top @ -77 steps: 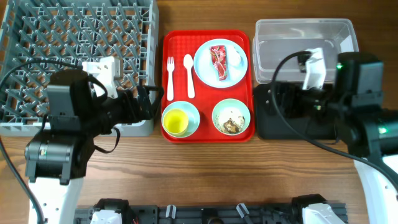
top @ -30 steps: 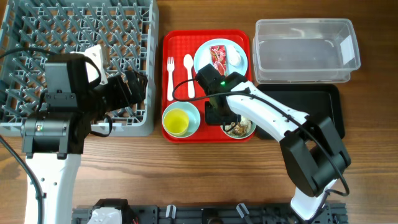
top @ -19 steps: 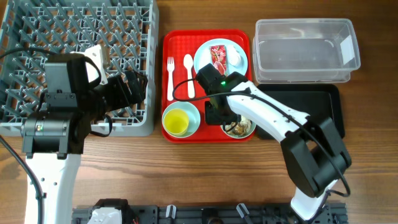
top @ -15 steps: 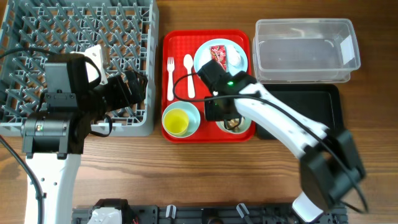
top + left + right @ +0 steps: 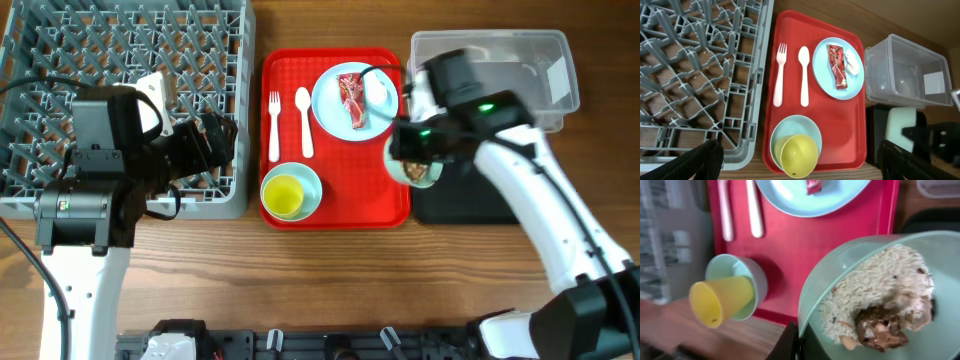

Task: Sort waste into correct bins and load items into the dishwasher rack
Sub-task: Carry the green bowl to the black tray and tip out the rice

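A: Right pincer (image 5: 796, 341)?
B: Clamped on rim of bowl (image 5: 840, 275), scraps (image 5: 882, 322) inside; held over right edge of red tray (image 5: 335, 205).
A: Bin from there?
B: Black tray (image 5: 480, 200) just beside, to the right; tub (image 5: 540, 60) behind it. Right arm nearer. Probably no obstacle between.
A: Left pincer (image 5: 215, 140)?
B: Spread wide, empty, over near corner of rack (image 5: 60, 60).

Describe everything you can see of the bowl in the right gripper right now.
The pale blue bowl is round, smooth, plastic-looking and slightly translucent. It holds white rice and a brownish food lump piled to one side. The right gripper is shut on its rim. The bowl appears tilted, hanging over the red tray's right edge beside the black tray.
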Robot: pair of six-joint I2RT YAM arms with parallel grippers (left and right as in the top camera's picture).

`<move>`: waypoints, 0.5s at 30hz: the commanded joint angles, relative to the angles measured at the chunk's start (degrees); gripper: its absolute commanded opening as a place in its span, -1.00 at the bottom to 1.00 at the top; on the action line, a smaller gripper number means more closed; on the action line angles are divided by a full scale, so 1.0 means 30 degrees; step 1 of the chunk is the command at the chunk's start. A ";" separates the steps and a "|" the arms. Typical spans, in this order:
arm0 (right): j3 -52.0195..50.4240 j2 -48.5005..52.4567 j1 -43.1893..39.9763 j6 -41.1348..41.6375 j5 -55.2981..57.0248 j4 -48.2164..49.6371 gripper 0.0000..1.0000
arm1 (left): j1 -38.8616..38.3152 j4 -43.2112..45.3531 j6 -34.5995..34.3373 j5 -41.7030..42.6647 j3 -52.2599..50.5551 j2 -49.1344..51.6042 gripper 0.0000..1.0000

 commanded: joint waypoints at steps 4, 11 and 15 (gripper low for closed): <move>-0.2004 -0.0175 -0.5457 -0.4816 -0.8415 -0.0058 -0.91 | 0.0109 -0.0015 -0.0087 -0.0182 0.0233 -0.0066 1.00; -0.5406 -0.0168 -0.9129 -1.0134 -1.3406 0.0860 -0.91 | 0.0109 -0.0007 -0.0087 -0.0182 0.0233 -0.0066 1.00; -0.6572 -0.0175 -1.0309 -1.2743 -1.5504 0.1676 -0.91 | 0.0102 -0.0015 -0.0087 -0.0182 0.0233 -0.0066 1.00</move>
